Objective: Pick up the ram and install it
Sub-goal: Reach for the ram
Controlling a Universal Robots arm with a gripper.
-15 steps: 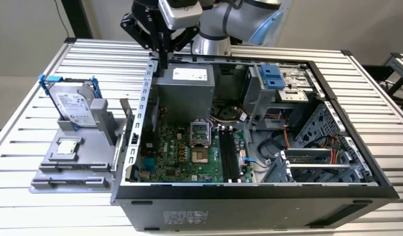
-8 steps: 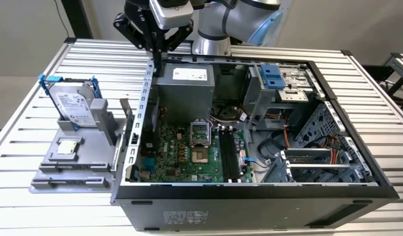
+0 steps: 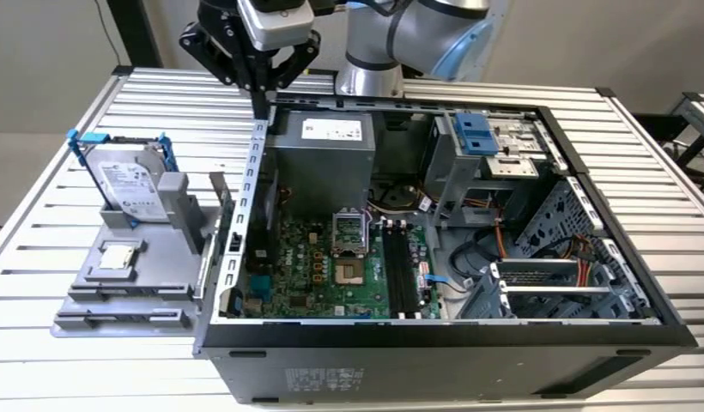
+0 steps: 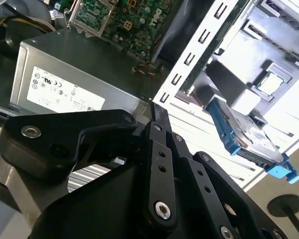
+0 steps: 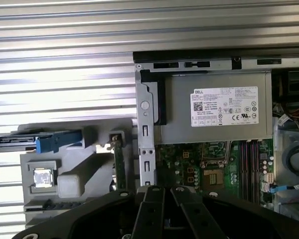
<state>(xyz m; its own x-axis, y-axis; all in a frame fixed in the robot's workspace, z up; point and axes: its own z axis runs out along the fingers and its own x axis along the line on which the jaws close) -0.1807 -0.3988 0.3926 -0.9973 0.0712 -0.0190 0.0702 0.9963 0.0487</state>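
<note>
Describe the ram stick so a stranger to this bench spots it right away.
Start at the open computer case, then the grey parts holder beside it on the exterior view's left. The ram stands on edge along the holder's side nearest the case wall: a long, thin greenish strip, unlike the boxy blue-bracketed hard drive or the small square processor.

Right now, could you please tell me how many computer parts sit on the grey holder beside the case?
3: the hard drive propped upright, the processor chip lying flat beside it, the ram on edge nearest the case wall. None seems hidden.
</note>
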